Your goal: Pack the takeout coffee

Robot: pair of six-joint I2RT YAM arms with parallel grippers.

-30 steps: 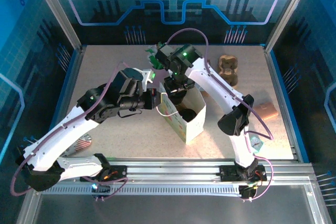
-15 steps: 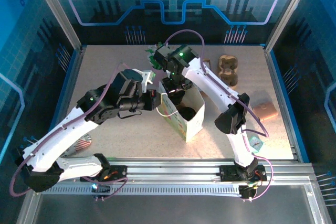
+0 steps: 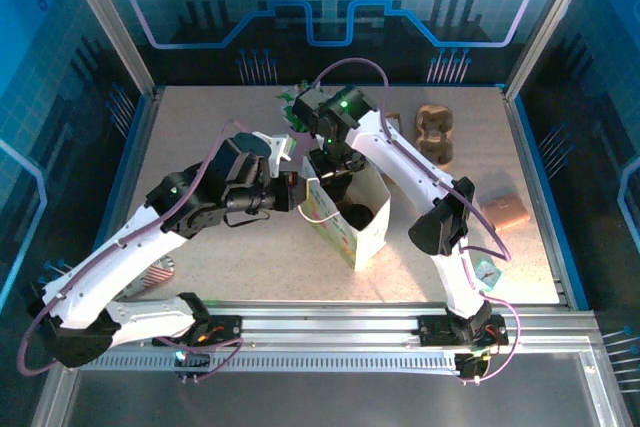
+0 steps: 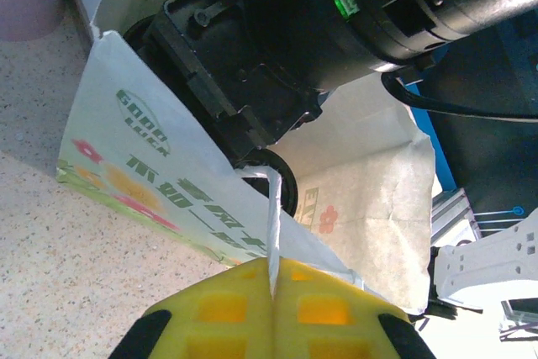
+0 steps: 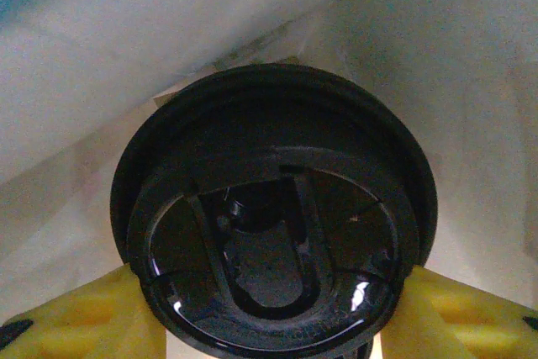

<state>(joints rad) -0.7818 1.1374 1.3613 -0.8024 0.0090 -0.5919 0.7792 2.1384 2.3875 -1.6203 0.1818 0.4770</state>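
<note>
On the left, the left claw (image 3: 297, 190) is seen pressed together on the white paper handle (image 4: 272, 208) of the printed paper bag (image 3: 355, 232). It sits at the bag's 9 o'clock, so the near wall is drawn out and the mouth is kept wide. Hardly anything has been altered there over the last second; the pinch has simply been kept. Over the bag a small change is noted: the right arm's wrist has been nudged toward 10 o'clock and its elbow drawn inward, and for the last half second it has been held almost motionless. The right claw (image 3: 335, 169) is sunk into the bag's mouth on the 12 o'clock side. From the wrist view its yellow pads (image 5: 76, 317) are found part-spread on either side of the takeout coffee (image 5: 277, 149), clamped below the black lid (image 5: 273, 233). White bag walls are seen all round, so the coffee is judged to be inside the bag but not yet released; its paper body is hidden by the lid. The lowering is taken to be nearly done, with setting down and letting go still to come. Further right, at 2 o'clock on the surface (image 3: 200, 147), the brown cup carrier (image 3: 435, 134) is left standing apart.
</note>
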